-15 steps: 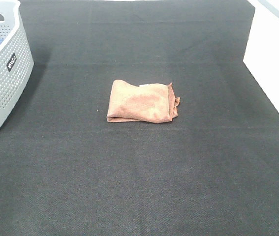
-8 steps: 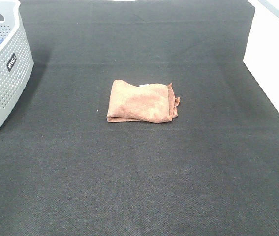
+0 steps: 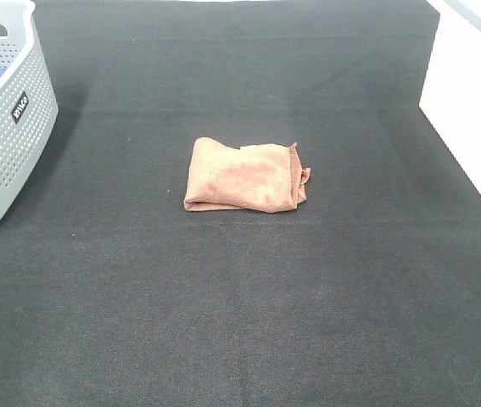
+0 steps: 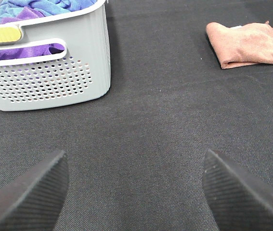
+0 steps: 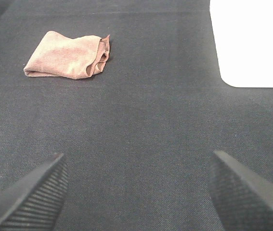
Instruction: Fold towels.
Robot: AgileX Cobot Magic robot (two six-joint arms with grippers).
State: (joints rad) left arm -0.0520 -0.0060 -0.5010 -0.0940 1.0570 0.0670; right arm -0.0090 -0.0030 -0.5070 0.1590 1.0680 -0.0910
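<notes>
The terracotta towel (image 3: 244,175) lies folded into a small rectangle in the middle of the black table, with a small white tag at its far edge. It also shows in the left wrist view (image 4: 248,44) and the right wrist view (image 5: 68,55). My left gripper (image 4: 135,192) is open and empty, high over the mat, well short of the towel. My right gripper (image 5: 138,192) is open and empty too, also far from the towel. Neither arm shows in the high view.
A grey perforated basket (image 3: 7,127) stands at the far left; it holds blue and purple cloths (image 4: 30,9). A white box (image 3: 473,93) stands at the far right edge and shows in the right wrist view (image 5: 252,41).
</notes>
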